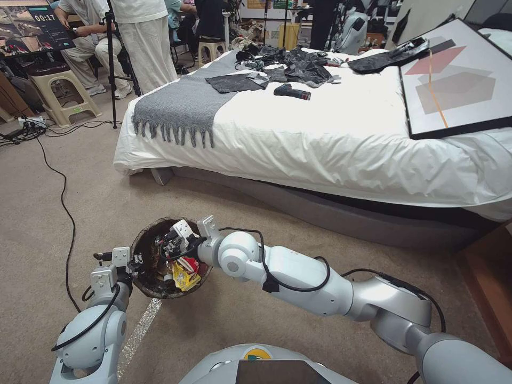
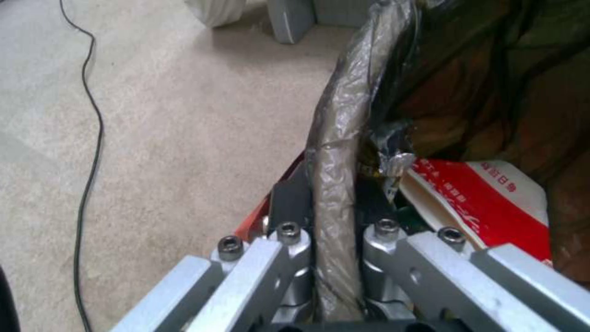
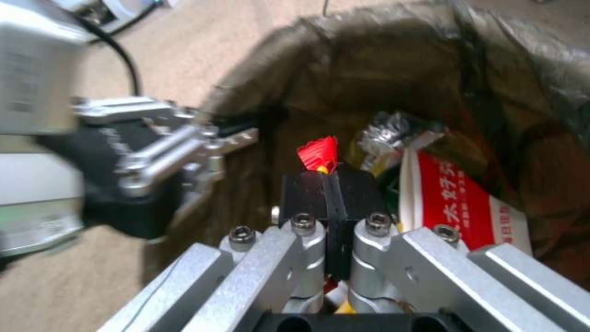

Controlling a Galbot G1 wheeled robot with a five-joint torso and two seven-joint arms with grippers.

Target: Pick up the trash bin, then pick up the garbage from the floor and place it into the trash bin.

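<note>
Beige carpet beside a white-sheeted bed (image 1: 320, 138). The trash bin (image 1: 146, 277) (dark bag liner) is held off the carpet; left gripper (image 1: 133, 263) is clamped on its rim. Right gripper (image 1: 169, 246), inside the bin's mouth, pinches a red wrapper (image 3: 318, 154) above a red-white packet (image 3: 458, 203).

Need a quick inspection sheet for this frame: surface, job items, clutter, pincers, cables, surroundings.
Surface: beige carpet floor; no litter seen on it.
Job's things: trash bin, dark bag over its rim, holding red-white wrapper and yellow wrapper.
Clutter: black bags and framed picture on the bed.
Grippers: left pincer shut on the bin rim; right pincer over the bin's opening, shut on a red scrap.
Cables: black cable across the carpet.
Surroundings: stools, people behind.
</note>
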